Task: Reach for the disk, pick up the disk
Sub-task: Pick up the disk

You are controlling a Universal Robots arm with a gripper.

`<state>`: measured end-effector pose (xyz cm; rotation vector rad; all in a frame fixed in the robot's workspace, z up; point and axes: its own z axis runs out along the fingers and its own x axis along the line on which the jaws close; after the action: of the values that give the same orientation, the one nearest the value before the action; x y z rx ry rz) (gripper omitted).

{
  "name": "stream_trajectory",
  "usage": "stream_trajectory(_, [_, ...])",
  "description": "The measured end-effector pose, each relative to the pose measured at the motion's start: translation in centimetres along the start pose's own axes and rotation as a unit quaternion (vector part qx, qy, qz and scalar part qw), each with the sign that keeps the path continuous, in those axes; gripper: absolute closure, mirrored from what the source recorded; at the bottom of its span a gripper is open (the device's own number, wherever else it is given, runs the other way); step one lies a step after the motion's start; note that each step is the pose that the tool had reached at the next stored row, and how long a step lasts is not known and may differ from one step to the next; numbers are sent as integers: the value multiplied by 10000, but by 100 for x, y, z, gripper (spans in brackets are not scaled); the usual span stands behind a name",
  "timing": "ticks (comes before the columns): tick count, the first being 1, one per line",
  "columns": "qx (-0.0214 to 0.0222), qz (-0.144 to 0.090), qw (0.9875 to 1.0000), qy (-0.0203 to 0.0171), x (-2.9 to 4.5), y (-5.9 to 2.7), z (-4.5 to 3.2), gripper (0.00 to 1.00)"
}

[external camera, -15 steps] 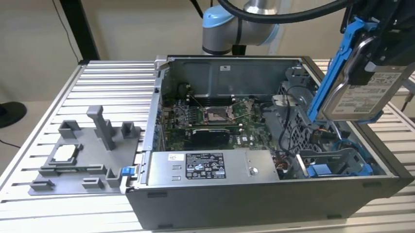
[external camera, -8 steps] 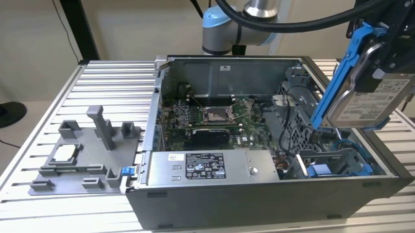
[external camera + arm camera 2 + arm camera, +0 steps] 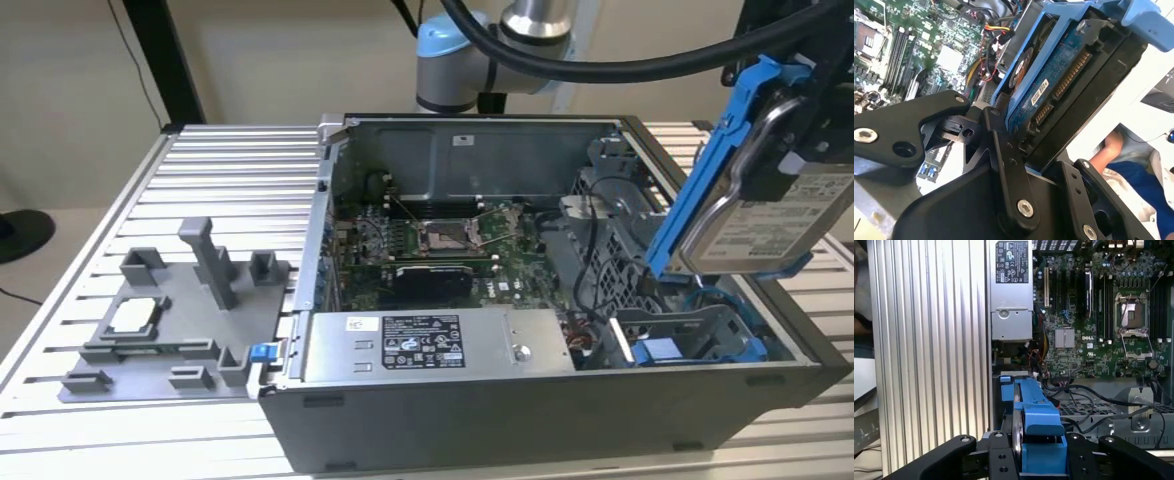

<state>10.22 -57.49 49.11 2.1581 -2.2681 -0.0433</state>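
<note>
Blue-bracketed, the disk [image 3: 771, 215] hangs clamped between the gripper [image 3: 1019, 130] fingers, lifted above the open computer case [image 3: 534, 420] below.

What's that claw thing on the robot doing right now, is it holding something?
End effector: closed on the disk, holding it tilted in its blue bracket above the open computer case.

disk [image 3: 778, 222]: silver metal, blue plastic bracket | claw [image 3: 1019, 150]: matt black | table [image 3: 227, 170]: ribbed bare metal
</note>
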Motion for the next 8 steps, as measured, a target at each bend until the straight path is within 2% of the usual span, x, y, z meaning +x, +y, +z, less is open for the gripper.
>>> stream_trajectory(8, [0,-1,10000,0,0,0,0,100])
